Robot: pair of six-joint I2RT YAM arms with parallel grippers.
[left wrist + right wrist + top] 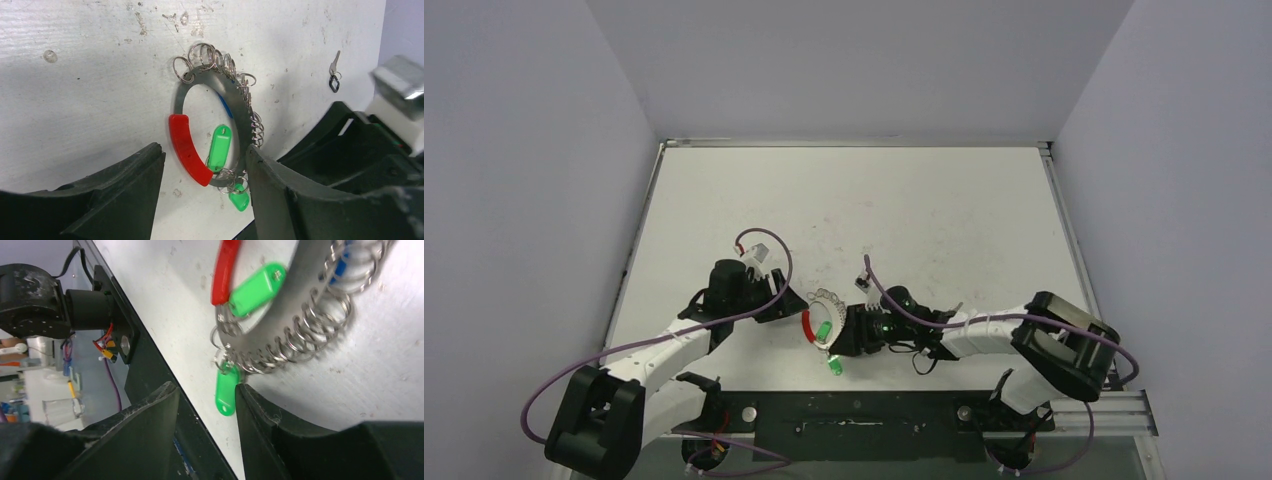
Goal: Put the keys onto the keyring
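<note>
The keyring (822, 312) lies flat on the white desk (944, 210), at about 6 o'clock from the middle of the desk and close to my two arms. It is a grey loop with lots of small wire rings (210, 54) along its far side. Its red part (187, 150) sits at 8 o'clock on the loop.

One green key (219, 146) lies inside the loop, down at 5 o'clock, just beside the red part. A second green key (239, 196) lies just outside the loop at 6 o'clock. It hangs from a small wire ring at the loop's edge. A blue bit (225, 106) peeks out from under the loop at 2 o'clock. I cannot tell what it is.

My left claw (205, 150) is at 10 o'clock from the keyring. Its fingers (115, 200) are spread wide and hold nothing. Through the gap I see the loop, but I cannot tell if one finger touches it.

My right claw (207, 386) is at 4 o'clock from the keyring, very near it. Its fingers are a little apart and pinch nothing. The outside green key lies on the desk just past the tips.

Far off at 2 o'clock lies a little silver key (335, 62) with a black loop (334, 84).
</note>
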